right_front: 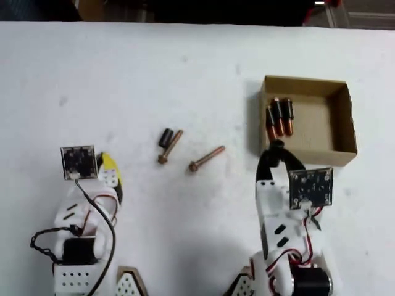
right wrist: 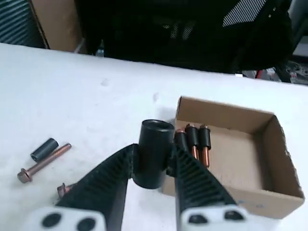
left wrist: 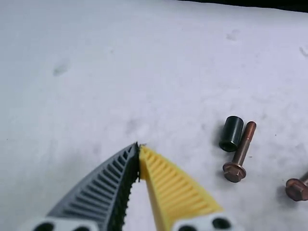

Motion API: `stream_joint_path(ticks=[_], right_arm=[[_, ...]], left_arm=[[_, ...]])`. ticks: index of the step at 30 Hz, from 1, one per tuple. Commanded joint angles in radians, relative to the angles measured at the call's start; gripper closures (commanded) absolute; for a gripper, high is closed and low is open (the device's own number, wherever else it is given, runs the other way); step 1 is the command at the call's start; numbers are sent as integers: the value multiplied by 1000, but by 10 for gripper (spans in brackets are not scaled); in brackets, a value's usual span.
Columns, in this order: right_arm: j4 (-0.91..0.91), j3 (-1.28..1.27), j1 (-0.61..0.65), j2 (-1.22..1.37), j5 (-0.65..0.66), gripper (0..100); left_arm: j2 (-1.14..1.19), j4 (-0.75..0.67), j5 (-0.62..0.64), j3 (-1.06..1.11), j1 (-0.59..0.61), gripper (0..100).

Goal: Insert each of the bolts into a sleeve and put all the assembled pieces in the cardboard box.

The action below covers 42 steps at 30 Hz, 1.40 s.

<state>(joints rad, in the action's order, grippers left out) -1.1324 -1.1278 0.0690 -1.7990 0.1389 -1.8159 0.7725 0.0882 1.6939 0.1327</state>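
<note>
The white worktop (right_front: 123,74) carries everything. The box (right_front: 302,80) sits toward its right edge, midway between far and near edges, with three assembled pieces (right_front: 279,117) side by side along the box's left wall. The right tool (right wrist: 154,153) is at the box's near-left corner, closed around a black sleeve (right wrist: 156,137). It grips the sleeve low on its body, so the open mouth stands free above the fingers. The left tool (left wrist: 138,148) is over the near-left part of the worktop, its grey and yellow fingers pressed together at the tips with nothing between them. Two bolts lie around the middle of the worktop. The left bolt (right_front: 170,147) has a loose sleeve (right_front: 165,137) just beside its shank end. The right bolt (right_front: 207,158) lies apart from both.

Two pieces seem left to build, and the sleeve in hand wants a bolt. I judge the right bolt the better pick, because it lies alone and fingers can close on it without nudging the loose sleeve. The left tool should open well before descending. It should then straddle the shank close to the head, leaving most of the shank bare. The right tool would do best to turn the sleeve's mouth toward the incoming bolt and hold firm. Both axes should line up before pushing, since a slanted entry could jam or twist the sleeve loose.
</note>
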Motion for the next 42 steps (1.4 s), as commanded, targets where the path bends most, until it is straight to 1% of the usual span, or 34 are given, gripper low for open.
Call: stream_joint_path(ticks=[1,5,11,13,15,17,23,26,29,33,37,40,42], right_arm=[[33,-25,-19,-4,6,982],[65,-92,-18,-4,6,982],[203,-233,-12,-4,2,982],[265,-282,-12,-4,-48,982],[331,-328,-12,-4,-92,982],[384,-359,-12,-4,-100,982],[481,-434,-12,-4,-104,982],[552,-480,-12,-4,-104,982],[602,-517,-12,-4,-104,982],[615,-542,-12,-4,-104,982],[615,-557,-12,-4,-104,982],[615,-562,-12,-4,-104,982],[615,-562,-12,-4,-104,982]], left_arm=[[-7,0,-11,-2,-16,977],[-7,0,-11,-2,-16,977],[-8,0,-11,-2,-18,977],[-8,5,-11,-2,-42,977],[-8,43,-11,-2,-90,977],[-8,64,-11,-2,-127,977],[-8,84,-12,-12,-140,977],[-8,173,-51,-84,-136,979],[-7,255,-58,-153,-137,979],[-5,304,-66,-227,-136,979],[-4,379,-114,-338,-137,980],[-1,397,-117,-399,-140,980],[41,404,-117,-433,-142,980]])
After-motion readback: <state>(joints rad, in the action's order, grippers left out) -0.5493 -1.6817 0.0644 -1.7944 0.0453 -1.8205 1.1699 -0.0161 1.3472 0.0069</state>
